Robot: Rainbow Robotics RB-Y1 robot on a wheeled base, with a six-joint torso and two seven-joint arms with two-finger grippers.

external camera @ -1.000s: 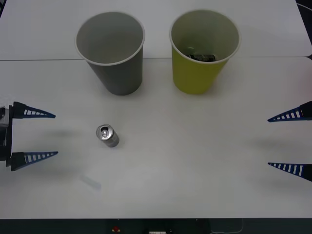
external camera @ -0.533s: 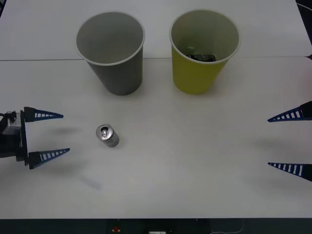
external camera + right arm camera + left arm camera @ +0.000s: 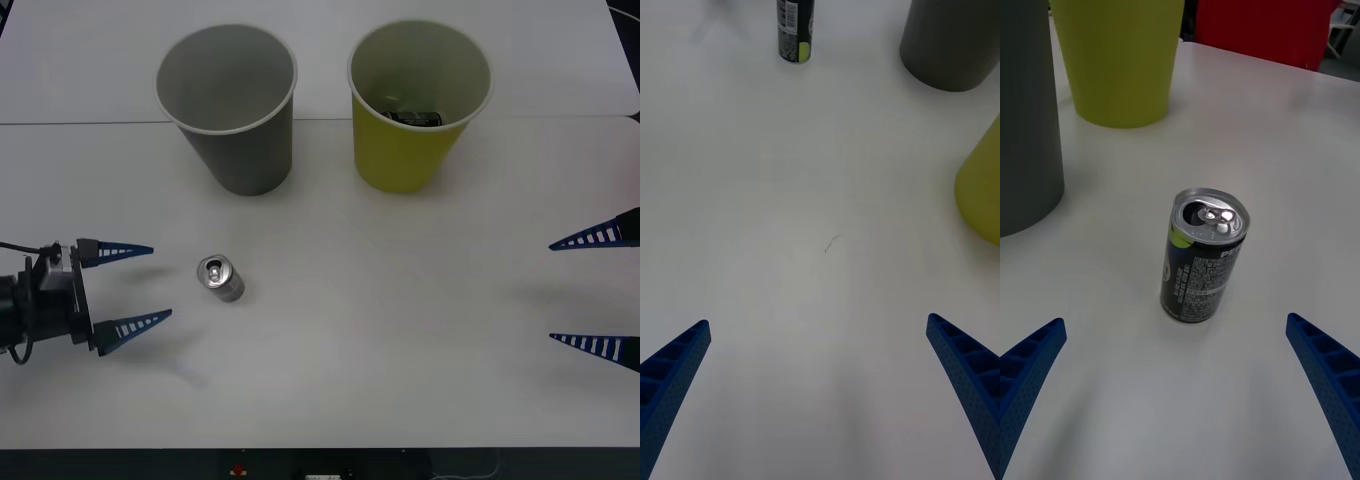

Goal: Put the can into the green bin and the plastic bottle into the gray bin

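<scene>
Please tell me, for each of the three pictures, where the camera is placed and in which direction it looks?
Front: above the arms, looking forward and down at the table; left gripper and right gripper show at the sides.
Left wrist: on the left arm, facing the upright can; its open fingers frame it.
Right wrist: on the right arm, facing across the table.
Shared: all show the can, gray bin and green bin.
</scene>
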